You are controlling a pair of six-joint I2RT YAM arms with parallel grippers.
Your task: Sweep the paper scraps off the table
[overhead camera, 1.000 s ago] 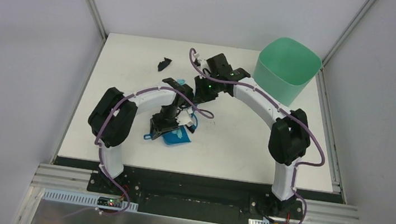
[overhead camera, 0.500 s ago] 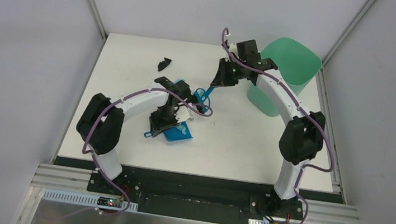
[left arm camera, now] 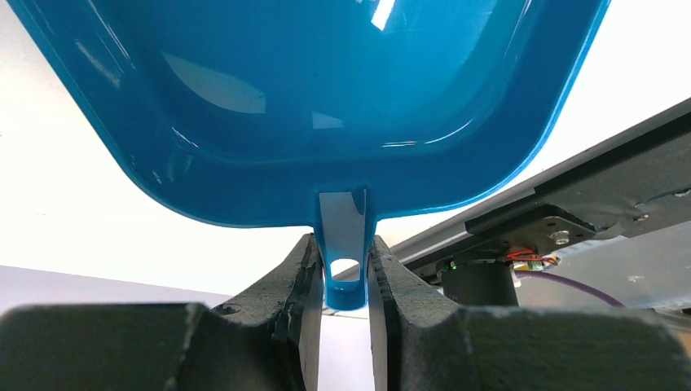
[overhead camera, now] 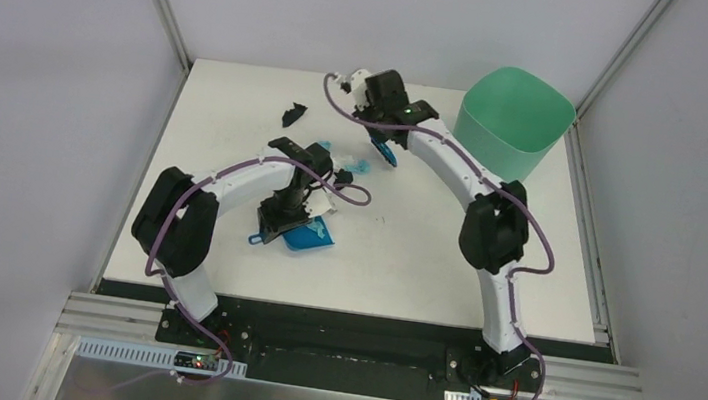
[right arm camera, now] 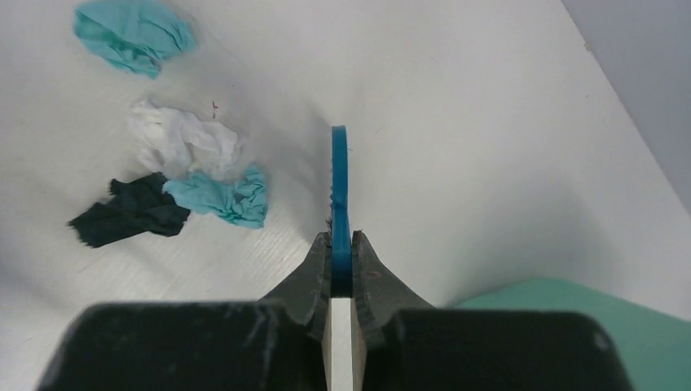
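My left gripper is shut on the handle of the blue dustpan, whose tray fills the left wrist view; from above it lies at the table's middle left. My right gripper is shut on the blue hand brush, seen edge-on, held over the far middle of the table. Paper scraps lie just left of the brush: a teal one, a white one, another teal one and a black one. A separate black scrap lies further left at the back.
A green bin stands at the back right corner of the white table. Grey walls close in the left, back and right sides. A tiny speck lies mid-table.
My right arm swung with the brush towards the green bin, then back left to the far middle by the scraps. My left gripper and dustpan shifted slightly left.
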